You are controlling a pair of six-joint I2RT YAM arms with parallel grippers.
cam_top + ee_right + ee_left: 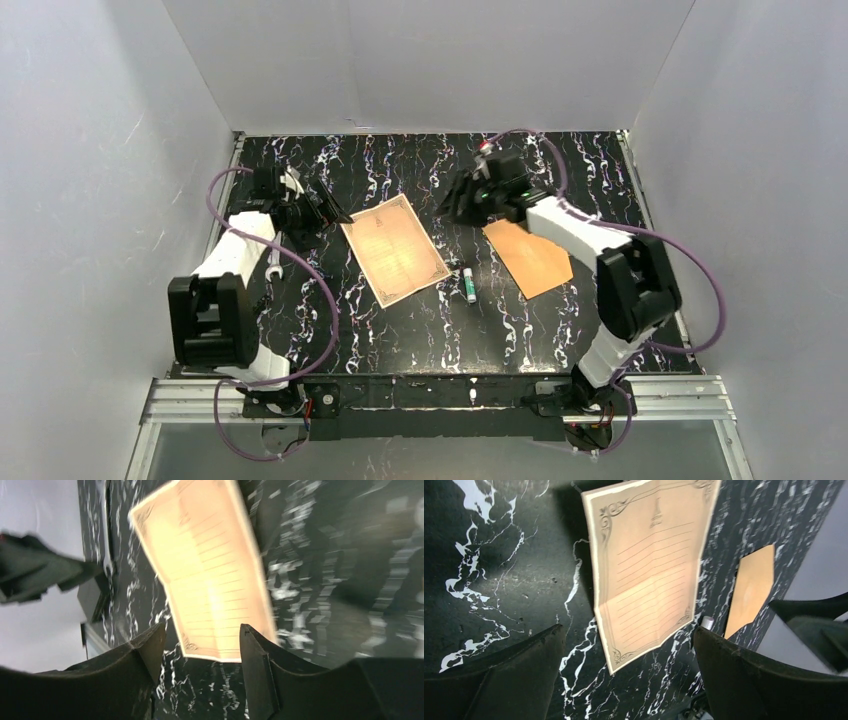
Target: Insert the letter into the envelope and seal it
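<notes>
The letter [394,249], cream with a reddish-brown ornate border, lies flat in the middle of the black marbled table. It also shows in the left wrist view [649,565] and the right wrist view [205,575]. The orange-brown envelope [529,258] lies flat to its right, partly under the right arm, and shows in the left wrist view [751,589]. My left gripper [338,213] is open and empty, just left of the letter's far corner. My right gripper [447,205] is open and empty, above the table right of the letter's far corner.
A small glue stick with a green label [469,284] lies between the letter and the envelope. A metal wrench [275,262] lies by the left arm. Grey walls close in the table on three sides.
</notes>
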